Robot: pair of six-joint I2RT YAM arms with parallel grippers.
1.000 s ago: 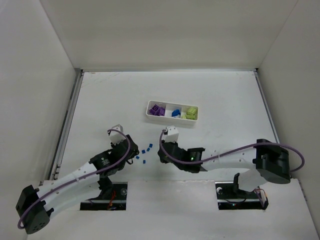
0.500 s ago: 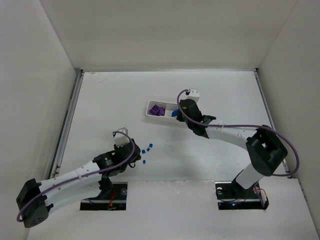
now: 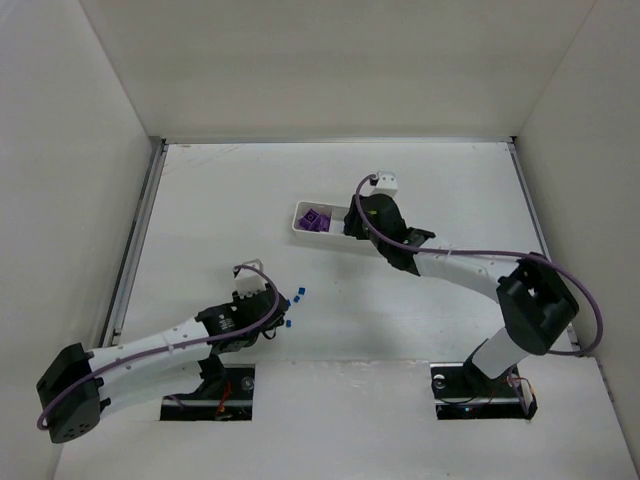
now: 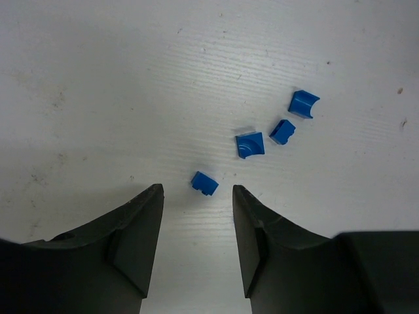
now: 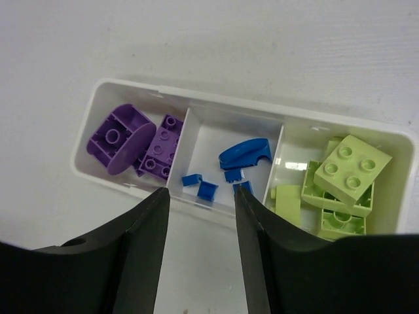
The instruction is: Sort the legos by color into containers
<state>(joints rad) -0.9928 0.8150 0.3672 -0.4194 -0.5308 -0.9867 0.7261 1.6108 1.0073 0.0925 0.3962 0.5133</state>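
The white tray point(image 5: 249, 106) has three containers: purple legos point(image 5: 131, 139) on the left, blue legos point(image 5: 243, 153) in the middle, yellow-green legos point(image 5: 342, 175) on the right. My right gripper point(image 5: 201, 194) hangs open over the near rim of the middle compartment, nothing between its fingers. In the top view the right gripper point(image 3: 350, 226) covers about the right half of the tray point(image 3: 298, 217). Several small blue legos point(image 4: 250, 144) lie loose on the table. My left gripper point(image 4: 198, 191) is open, low over the table, with the nearest blue lego point(image 4: 204, 182) just beyond its tips. In the top view the left gripper point(image 3: 276, 308) sits beside those blue legos point(image 3: 298, 295).
White walls enclose the table on three sides. A metal rail point(image 3: 135, 245) runs along the left edge. The right arm stretches from its base point(image 3: 480, 385) across the table's right half to the tray.
My right gripper swung from beside the loose blue legos up to the tray and opened over the middle compartment. My left gripper crept toward the loose blue legos, opening a little.
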